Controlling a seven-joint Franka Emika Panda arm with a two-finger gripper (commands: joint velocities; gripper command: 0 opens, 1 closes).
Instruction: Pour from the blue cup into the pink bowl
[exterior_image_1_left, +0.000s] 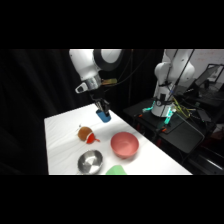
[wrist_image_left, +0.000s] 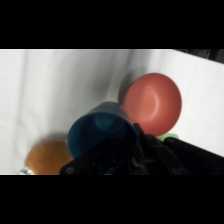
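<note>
Small bright-blue plastic cup (exterior_image_1_left: 104, 117), clamped in gripper (exterior_image_1_left: 103, 111), hangs above white table (exterior_image_1_left: 62, 135); round pink bowl (exterior_image_1_left: 124, 144), silver metal bowl (exterior_image_1_left: 90, 161) and brown-orange object (exterior_image_1_left: 86, 133) nearby.

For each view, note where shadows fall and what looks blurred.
Side view: dark surroundings, lit table; the silver bowl shows glints. Wrist view: the blue cup fills the foreground, soft-edged, the gripper a dark blur; a shadow lies beside the pink bowl.

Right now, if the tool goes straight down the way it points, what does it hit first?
Probably bare table. The tool holds the blue cup above the white top, back from the pink bowl and the brown object. Depth is unclear, so the cup's bottom would touch first, likely short of the bowl.
</note>
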